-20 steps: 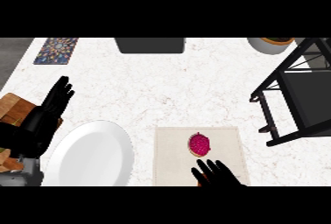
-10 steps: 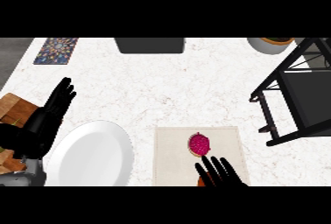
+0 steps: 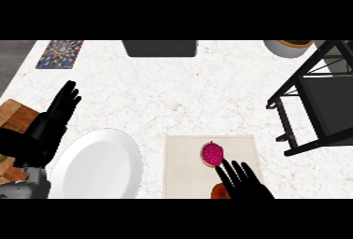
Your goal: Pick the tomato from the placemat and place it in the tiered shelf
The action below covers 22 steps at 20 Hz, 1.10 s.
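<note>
Steeply downward onto a white marbled counter [image 3: 179, 93], with a beige placemat [image 3: 183, 163] at about 6 o'clock near the lower edge. On that placemat, toward its 12 o'clock end and a little right of middle, an item showing magenta-pink with an orange rim, lying flat and not yet lifted. Just beside it at its 5 o'clock, the right hand [image 3: 243, 183], fingers [image 3: 235, 169] straight and spread apart, tips pointing up at that item; cannot tell whether touching it, but curled round nothing. At the left of that hand's heel, an orange patch [image 3: 219, 190], largely hidden, likely the tomato. Judged as the approach before the grasp: nothing picked, nothing placed. Next, by that reading: close fingers and thumb round the tomato, lift it clear of the placemat, then carry it toward 2 o'clock to the tiered shelf [image 3: 328, 109], well apart at 3 o'clock, and pass it between the black frame bars onto a tier. Resting at 9 o'clock, the left hand [image 3: 48, 128], open with fingers up, next to a wooden board [image 3: 17, 116]. By count: one magenta-pink item, one likely tomato, one placemat, one tiered shelf, one white plate [image 3: 96, 165] at 7 o'clock near the placemat, one dark box [image 3: 160, 47] at 12 o'clock, one patterned mat [image 3: 59, 53] at 11 o'clock, one pot [image 3: 293, 46] at 1 o'clock, two hands.
</note>
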### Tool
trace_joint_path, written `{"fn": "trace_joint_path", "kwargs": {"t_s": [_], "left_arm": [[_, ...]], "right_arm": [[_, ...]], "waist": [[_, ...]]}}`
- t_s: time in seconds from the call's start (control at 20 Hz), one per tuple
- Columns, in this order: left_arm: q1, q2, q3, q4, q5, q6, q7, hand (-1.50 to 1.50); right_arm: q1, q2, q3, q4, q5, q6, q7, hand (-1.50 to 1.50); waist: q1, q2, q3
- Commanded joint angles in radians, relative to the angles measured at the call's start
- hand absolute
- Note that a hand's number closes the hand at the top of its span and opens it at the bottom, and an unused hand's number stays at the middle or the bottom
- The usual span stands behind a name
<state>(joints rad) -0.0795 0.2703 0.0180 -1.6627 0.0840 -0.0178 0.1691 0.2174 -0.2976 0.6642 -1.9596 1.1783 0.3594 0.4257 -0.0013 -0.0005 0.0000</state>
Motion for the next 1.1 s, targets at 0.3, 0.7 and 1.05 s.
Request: {"fn": "trace_joint_path", "kwargs": {"t_s": [0.3, 0.7, 1.05], "left_arm": [[0.018, -0.035, 0.022, 0.001, -0.045, -0.034, -0.026, 0.00], [0.030, -0.041, 0.044, -0.038, -0.039, -0.062, 0.025, 0.00], [0.001, -0.039, 0.081, -0.030, -0.023, -0.094, 0.042, 0.00]], "right_arm": [[0.015, -0.009, -0.031, 0.125, 0.005, -0.062, -0.066, -1.50], [-0.038, 0.080, -0.028, 0.286, 0.006, -0.088, -0.094, -1.50], [-0.061, 0.087, -0.078, 0.401, -0.011, -0.145, -0.174, -1.50]], "waist": [[0.000, 0.000, 0.000], [0.002, 0.000, 0.000], [0.002, 0.000, 0.000]]}}
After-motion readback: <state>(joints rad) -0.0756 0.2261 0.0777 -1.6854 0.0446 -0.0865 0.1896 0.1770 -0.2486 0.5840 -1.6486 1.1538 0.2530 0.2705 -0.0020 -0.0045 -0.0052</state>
